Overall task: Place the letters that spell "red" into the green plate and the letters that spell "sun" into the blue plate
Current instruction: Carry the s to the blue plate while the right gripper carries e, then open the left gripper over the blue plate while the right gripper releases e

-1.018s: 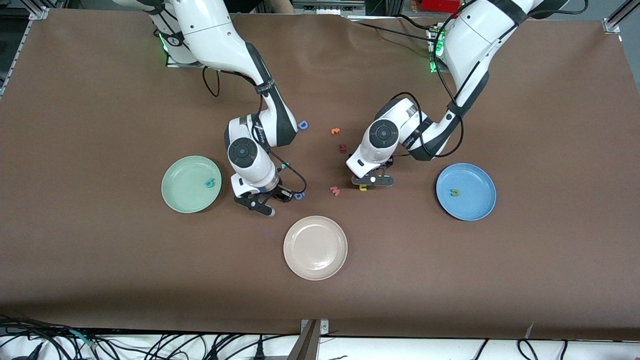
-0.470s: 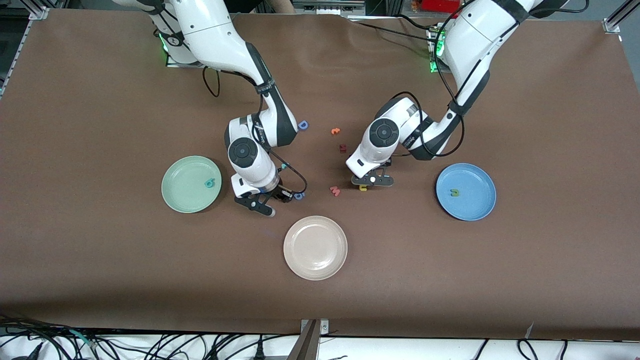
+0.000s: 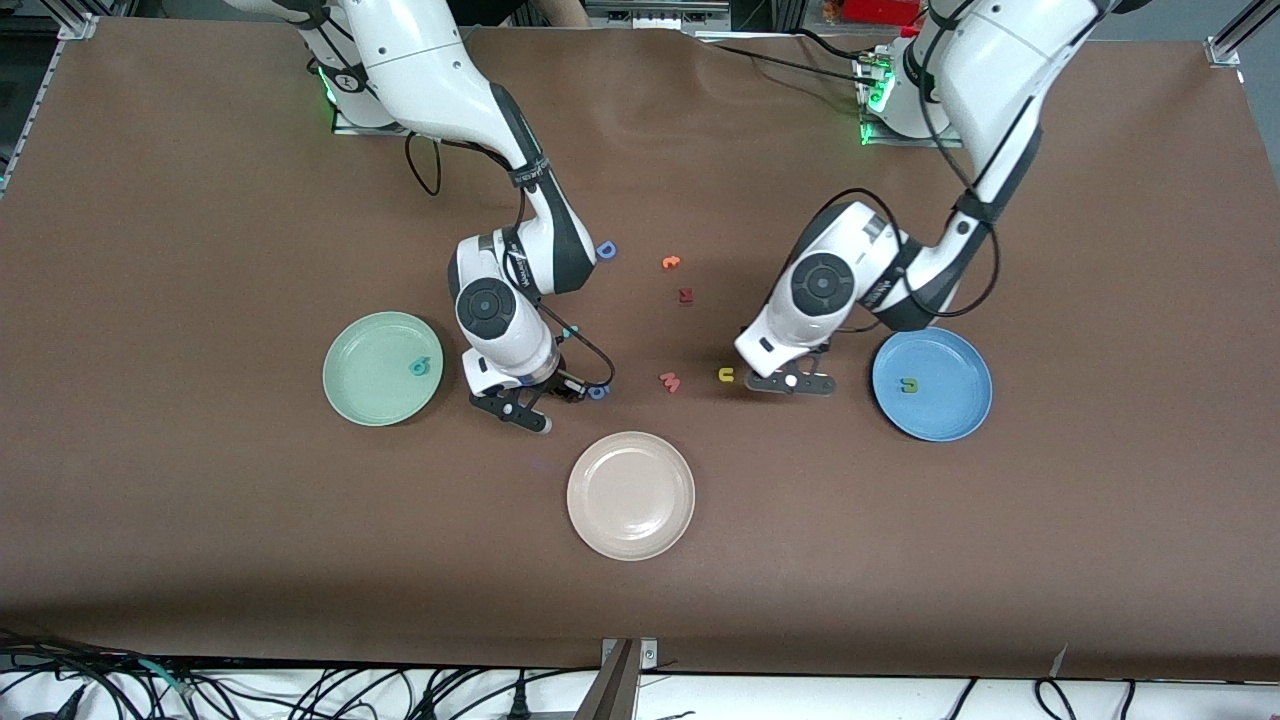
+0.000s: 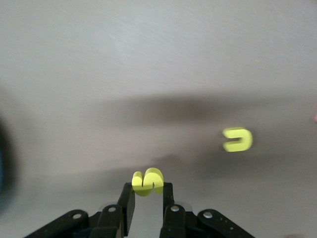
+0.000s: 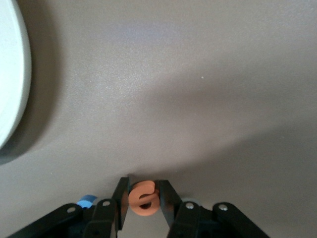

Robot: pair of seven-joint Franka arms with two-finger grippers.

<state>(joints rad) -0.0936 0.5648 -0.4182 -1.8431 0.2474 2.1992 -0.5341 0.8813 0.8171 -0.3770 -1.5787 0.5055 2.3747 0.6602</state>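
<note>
we see the left gripper (image 4: pixel 147 196) over the table between the yellow u (image 3: pixel 726 375) and the blue plate (image 3: pixel 932 384). its jaws are narrow and pinch a small yellow s (image 4: pixel 147 182), a curvy foam letter. the yellow u lies flat on the brown table (image 3: pixel 200 550), near the pink m (image 3: pixel 670 382). an olive-green n (image 3: pixel 909 385) lies in the blue plate.

the right gripper (image 5: pixel 144 201) is beside the green plate (image 3: pixel 383 368), toward the middle of the table. its jaws hold a small orange e (image 5: pixel 144 198), round and soft. a teal d (image 3: pixel 424 366), which looks like a 6, lies in the green plate. a beige plate (image 3: pixel 631 495) stands nearer to the front camera.
</note>
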